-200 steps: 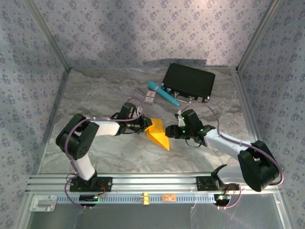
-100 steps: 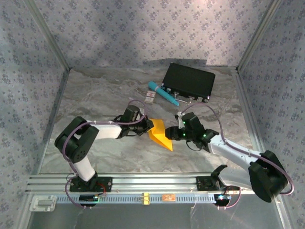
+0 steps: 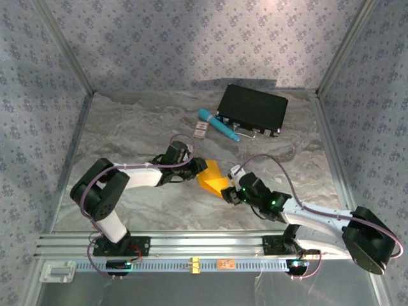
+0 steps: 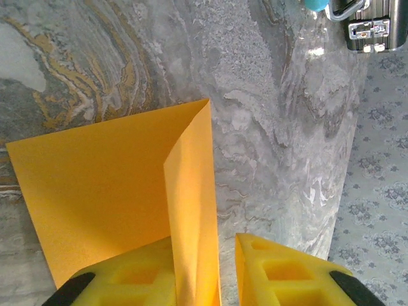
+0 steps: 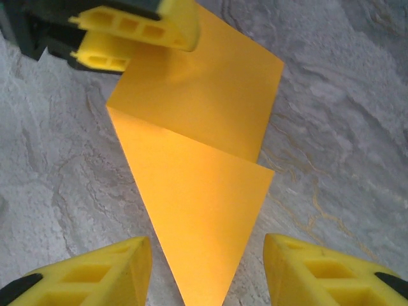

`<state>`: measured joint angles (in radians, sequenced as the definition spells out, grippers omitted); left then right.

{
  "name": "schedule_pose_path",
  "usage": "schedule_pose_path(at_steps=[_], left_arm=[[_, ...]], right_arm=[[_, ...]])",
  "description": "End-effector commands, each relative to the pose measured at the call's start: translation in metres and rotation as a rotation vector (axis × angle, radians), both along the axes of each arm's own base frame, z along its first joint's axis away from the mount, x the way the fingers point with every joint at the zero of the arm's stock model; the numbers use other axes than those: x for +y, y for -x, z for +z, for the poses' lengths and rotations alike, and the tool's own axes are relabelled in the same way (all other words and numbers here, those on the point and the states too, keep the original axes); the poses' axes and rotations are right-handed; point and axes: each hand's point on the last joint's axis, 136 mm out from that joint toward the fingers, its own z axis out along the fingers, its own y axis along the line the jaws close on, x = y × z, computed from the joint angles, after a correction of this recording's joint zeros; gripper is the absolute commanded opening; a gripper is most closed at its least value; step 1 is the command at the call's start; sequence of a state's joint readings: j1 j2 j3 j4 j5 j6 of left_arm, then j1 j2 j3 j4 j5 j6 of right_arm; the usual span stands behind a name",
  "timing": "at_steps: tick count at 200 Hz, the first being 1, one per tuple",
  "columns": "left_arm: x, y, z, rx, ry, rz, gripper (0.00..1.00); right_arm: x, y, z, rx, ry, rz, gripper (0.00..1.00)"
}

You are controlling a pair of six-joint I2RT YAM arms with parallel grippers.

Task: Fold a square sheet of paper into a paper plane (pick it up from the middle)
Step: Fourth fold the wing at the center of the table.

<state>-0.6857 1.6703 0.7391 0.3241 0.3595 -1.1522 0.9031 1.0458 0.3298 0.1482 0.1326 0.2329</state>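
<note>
- The orange-yellow paper sheet [image 3: 212,178] lies partly folded near the centre of the marble-pattern tabletop [image 3: 127,127], between the two arms.
- In the right wrist view the sheet shows a diagonal crease. One triangular part narrows to a sharp point at 6 o'clock, and a flatter panel sits behind it toward 12 o'clock.
- In the left wrist view one flap stands up off the tabletop along a fold, and the rest lies flat toward 9 o'clock.
- The left end effector [image 4: 204,255] is at the sheet's 10 o'clock edge in the top view. Its jaws are slightly parted with the raised flap running between the yellow fingers [image 4: 127,280].
- The flap lies against the 9 o'clock finger, and a thin gap shows on the 3 o'clock side, so the flap is not pinched.
- The right end effector [image 5: 205,255] is at the sheet's 4 o'clock corner in the top view, with its jaws wide apart and holding nothing.
- The sheet's pointed tip sits between the right fingers and is clear of both.
- A black case [image 3: 252,109] sits at the far side, at 1 o'clock from the sheet and well apart from it.
- A teal pen [image 3: 218,124] lies just beside the case's 8 o'clock edge.
- A small white-and-red card [image 3: 201,131] sits just beside the pen, on its 7 o'clock side.
</note>
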Motion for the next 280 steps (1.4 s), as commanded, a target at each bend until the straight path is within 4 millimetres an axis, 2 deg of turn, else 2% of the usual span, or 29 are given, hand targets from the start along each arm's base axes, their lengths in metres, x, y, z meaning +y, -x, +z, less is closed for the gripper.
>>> schedule_pose_path(at_steps=[1, 23, 69, 112, 152, 280], left_arm=[[-0.006, -0.003, 0.016, -0.028, 0.021, -0.023, 0.26], [-0.007, -0.003, 0.020, -0.036, 0.030, -0.031, 0.22], [-0.005, -0.004, 0.021, -0.034, 0.024, -0.028, 0.12], [-0.005, -0.005, 0.019, -0.028, 0.021, -0.031, 0.10], [-0.005, -0.004, 0.021, -0.028, 0.025, -0.032, 0.10], [-0.001, -0.006, 0.017, -0.022, 0.024, -0.022, 0.08]], right_arm=[[0.001, -0.006, 0.004, -0.143, 0.094, 0.022, 0.49], [0.013, 0.000, 0.003, -0.206, 0.147, 0.083, 0.46], [0.021, 0.000, -0.002, -0.280, 0.259, 0.111, 0.45], [0.026, -0.003, -0.015, -0.278, 0.326, 0.124, 0.43], [0.030, -0.007, -0.018, -0.291, 0.350, 0.108, 0.41], [0.023, -0.005, -0.035, -0.244, 0.348, 0.072, 0.30]])
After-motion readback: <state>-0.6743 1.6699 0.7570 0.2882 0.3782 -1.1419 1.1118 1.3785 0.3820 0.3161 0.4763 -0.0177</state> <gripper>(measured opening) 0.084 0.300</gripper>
